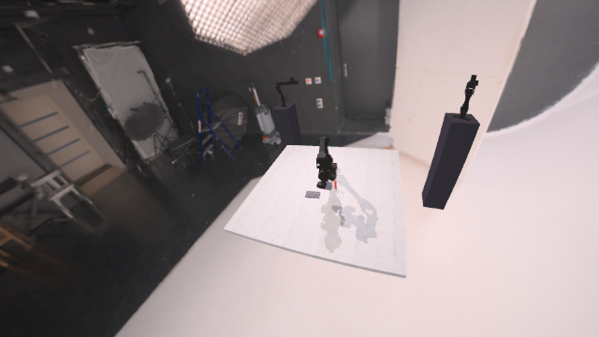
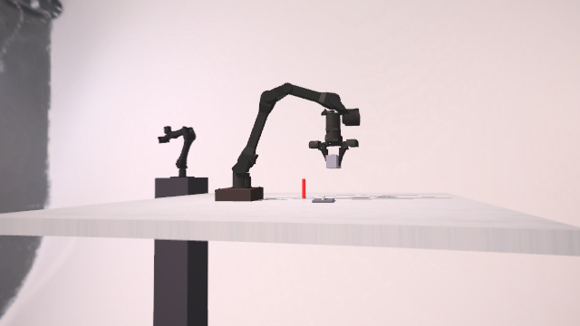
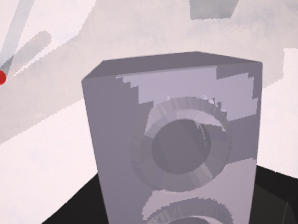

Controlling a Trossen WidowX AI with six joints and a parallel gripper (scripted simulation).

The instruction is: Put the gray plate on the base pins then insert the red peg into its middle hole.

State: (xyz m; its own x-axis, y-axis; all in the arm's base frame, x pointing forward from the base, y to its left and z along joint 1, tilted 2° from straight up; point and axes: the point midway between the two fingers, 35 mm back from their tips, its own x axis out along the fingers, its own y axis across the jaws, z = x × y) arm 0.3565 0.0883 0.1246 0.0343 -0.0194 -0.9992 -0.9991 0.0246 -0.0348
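Observation:
My gripper (image 2: 333, 161) is shut on the gray plate (image 1: 328, 186) (image 2: 333, 161) (image 3: 117, 115) and holds it well above the table. In the wrist view one round hole of the plate shows whole and a second is cut off by the lower edge; the rest is out of view. The flat gray base (image 1: 313, 197) (image 2: 323, 200) lies on the table, with small pale pins on top. The plate hangs high above the base's level, clear of it. The red peg (image 1: 335, 184) (image 2: 304, 188) (image 3: 2, 77) stands upright on the table, apart from the base.
The white table (image 1: 276, 215) (image 2: 272, 219) carries the arm's brown mount (image 2: 238, 195). Shadows of the arm fall across the table. Two other arms stand on dark pillars (image 1: 451, 159) (image 1: 287, 124) beyond the table.

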